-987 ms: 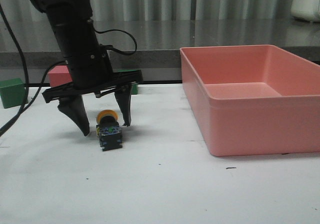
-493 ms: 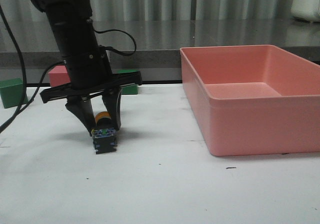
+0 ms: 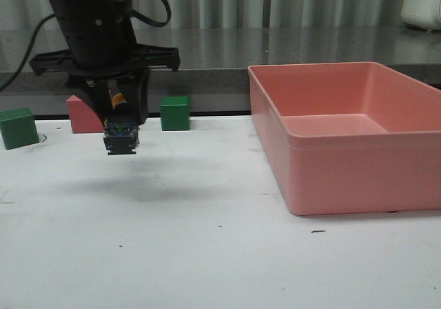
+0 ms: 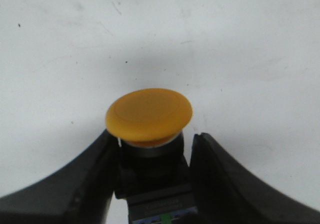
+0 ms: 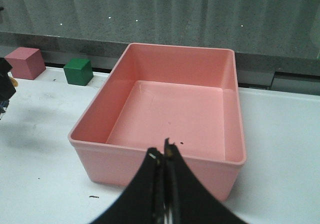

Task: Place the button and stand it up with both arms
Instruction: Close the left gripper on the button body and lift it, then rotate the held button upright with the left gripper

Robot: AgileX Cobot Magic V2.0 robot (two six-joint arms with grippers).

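Lifted off the table (image 3: 207,254) since a half-second ago: one button (image 3: 120,135), yellow cap, black body, clamped in left gripper (image 3: 122,116), hanging left. Right gripper (image 5: 164,156) pinched shut, empty. Farther: one pink bin (image 3: 344,133), two green cubes (image 3: 175,112), one pink cube (image 3: 84,114).

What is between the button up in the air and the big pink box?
A green cube: in the front view, it lies between the button, held by the left gripper, and the pink box.
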